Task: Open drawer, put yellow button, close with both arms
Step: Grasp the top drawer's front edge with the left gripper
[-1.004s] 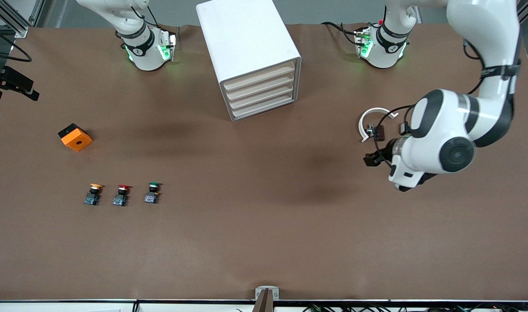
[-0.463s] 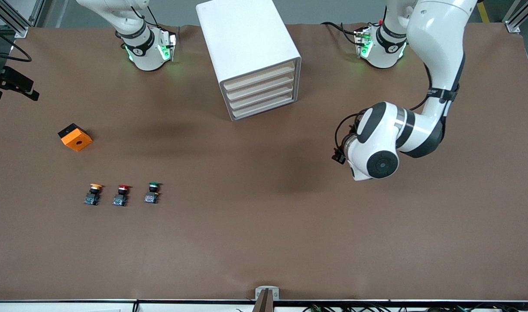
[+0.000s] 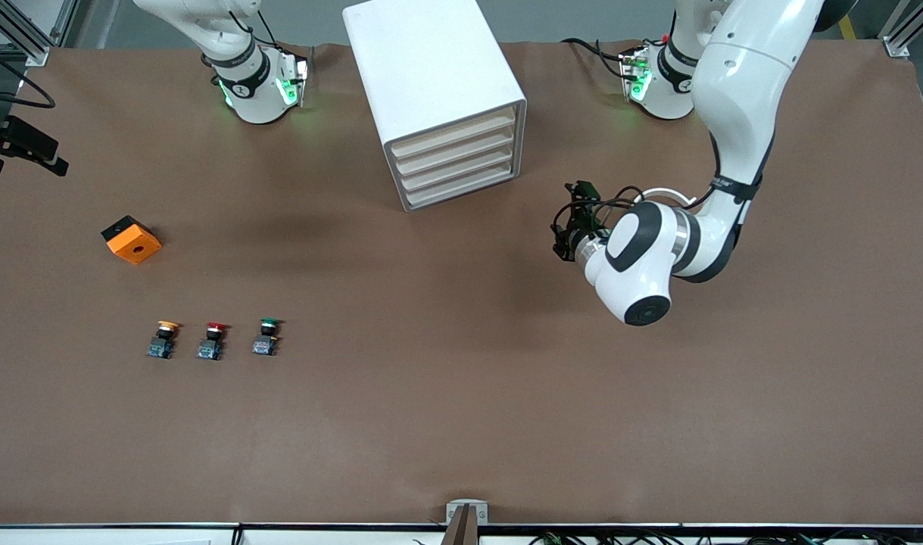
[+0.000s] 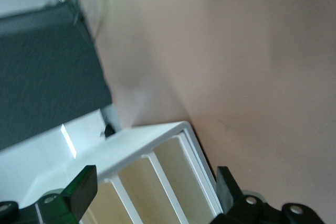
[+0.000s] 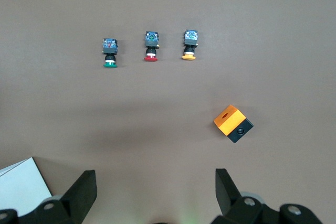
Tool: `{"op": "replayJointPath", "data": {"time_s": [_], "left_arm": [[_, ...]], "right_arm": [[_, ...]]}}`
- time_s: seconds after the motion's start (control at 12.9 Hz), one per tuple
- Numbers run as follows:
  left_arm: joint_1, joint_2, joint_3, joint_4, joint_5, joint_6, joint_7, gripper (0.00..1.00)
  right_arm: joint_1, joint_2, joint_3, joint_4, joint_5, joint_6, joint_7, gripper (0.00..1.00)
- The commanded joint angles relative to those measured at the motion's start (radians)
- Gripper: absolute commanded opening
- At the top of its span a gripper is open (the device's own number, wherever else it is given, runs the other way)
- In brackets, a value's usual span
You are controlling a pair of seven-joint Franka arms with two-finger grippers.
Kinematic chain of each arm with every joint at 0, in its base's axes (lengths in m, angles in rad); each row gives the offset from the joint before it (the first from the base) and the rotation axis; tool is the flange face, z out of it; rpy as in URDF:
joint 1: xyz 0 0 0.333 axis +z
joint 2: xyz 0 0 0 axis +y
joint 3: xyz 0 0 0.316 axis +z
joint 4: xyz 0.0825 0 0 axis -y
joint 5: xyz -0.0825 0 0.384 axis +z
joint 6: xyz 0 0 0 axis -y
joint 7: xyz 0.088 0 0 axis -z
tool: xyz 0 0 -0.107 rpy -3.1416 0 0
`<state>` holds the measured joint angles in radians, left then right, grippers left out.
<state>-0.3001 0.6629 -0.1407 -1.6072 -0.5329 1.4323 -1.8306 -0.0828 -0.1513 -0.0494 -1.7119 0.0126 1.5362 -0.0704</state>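
High front overview; wrist views toward cabinet (image 4: 157,171), buttons.

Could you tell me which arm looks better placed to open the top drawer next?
Probably the left. Its open hand hangs beside the cabinet, facing the shut drawer. The right hand waits high over the table.

Two glossy white arms show in the front view. The left arm (image 3: 734,98), at the upper right of the frame, has rounded white casings, dark grey bands at the joints, a round dark cap on its elbow and black cables looped near the wrist. Both bases along the top edge wear black collars and glow green. Each wrist view shows black fingers (image 4: 80,188) (image 5: 81,192) with small screws at the bottom edge.
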Motion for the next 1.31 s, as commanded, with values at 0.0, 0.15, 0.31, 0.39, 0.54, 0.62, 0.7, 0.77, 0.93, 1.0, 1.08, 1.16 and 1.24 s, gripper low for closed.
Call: {"op": "replayJointPath", "data": {"time_s": [0.0,0.15,0.31,0.39,0.54,0.62,0.7,0.77,0.93,1.0,1.08,1.16,1.24], "left_arm": [[-0.045,0.038,0.004,0.023,-0.082,-0.024,-0.178,1.00],[-0.083,0.038,0.004,0.023,-0.152,-0.026,-0.292,1.00],[-0.111,0.035,0.004,0.024,-0.229,-0.027,-0.378,0.96],[-0.113,0.030,0.003,0.024,-0.254,-0.036,-0.395,0.93],[-0.120,0.026,0.001,0.030,-0.291,-0.075,-0.438,0.90],[-0.131,0.030,-0.007,0.044,-0.318,-0.078,-0.446,0.80],[-0.134,0.032,-0.013,0.044,-0.344,-0.078,-0.449,0.75],[-0.137,0.033,-0.025,0.043,-0.361,-0.085,-0.450,0.75],[-0.151,0.033,-0.034,0.044,-0.371,-0.099,-0.475,0.73],[-0.162,0.033,-0.040,0.044,-0.381,-0.102,-0.476,0.69],[-0.172,0.035,-0.042,0.043,-0.384,-0.108,-0.484,0.68],[-0.185,0.035,-0.042,0.043,-0.384,-0.115,-0.487,0.61],[-0.198,0.038,-0.042,0.041,-0.386,-0.116,-0.487,0.51]], "right_arm": [[-0.011,-0.011,0.005,-0.002,-0.002,-0.001,0.000,1.00],[-0.011,-0.011,0.005,-0.002,0.000,0.001,0.003,1.00],[-0.012,-0.014,0.003,-0.002,0.001,-0.005,0.015,1.00],[-0.014,-0.014,0.003,-0.002,0.001,-0.005,0.015,1.00],[-0.018,-0.014,0.002,-0.002,0.006,-0.008,0.021,1.00],[-0.023,-0.014,0.002,-0.002,0.009,-0.008,0.035,1.00],[-0.023,-0.014,0.002,-0.002,0.009,-0.008,0.038,1.00],[-0.023,-0.014,0.003,-0.002,0.009,-0.010,0.038,1.00],[-0.022,-0.013,0.003,-0.002,0.009,-0.013,0.037,1.00],[-0.020,-0.013,0.006,-0.002,0.009,-0.011,0.037,1.00],[-0.017,-0.014,0.008,-0.002,0.009,-0.011,0.037,1.00],[-0.017,-0.014,0.010,-0.002,0.009,-0.013,0.037,1.00],[-0.017,-0.014,0.010,-0.002,0.007,-0.013,0.037,1.00]]}}
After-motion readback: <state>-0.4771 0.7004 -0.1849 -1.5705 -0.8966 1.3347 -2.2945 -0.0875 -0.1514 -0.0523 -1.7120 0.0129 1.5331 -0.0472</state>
